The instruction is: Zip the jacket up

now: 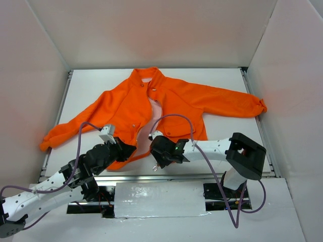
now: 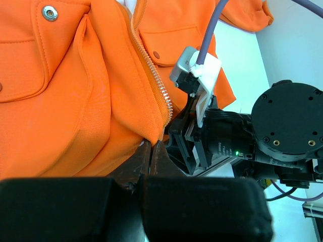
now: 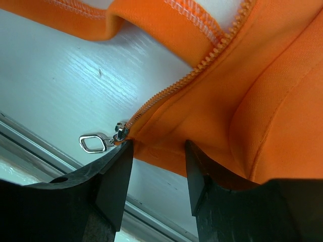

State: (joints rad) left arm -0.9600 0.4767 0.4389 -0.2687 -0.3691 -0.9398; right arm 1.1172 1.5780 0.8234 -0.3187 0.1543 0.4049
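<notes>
Right hand sits spread astride jacket hem beside zipper pull; left hand pinches hem.

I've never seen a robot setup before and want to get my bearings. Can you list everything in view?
jacket: one, orange, lying open on the table, collar at the far side
zipper pull: one, silver, at the bottom hem
pocket snap: one, silver, on a pocket flap
table: one, white, under the jacket
walls: white, on three sides
cables: two, purple, one per arm
arms: two, white and black, near edge
left claw: black, shut on the jacket's hem
right claw: black, open, hem between its fingers, beside the zipper pull
</notes>
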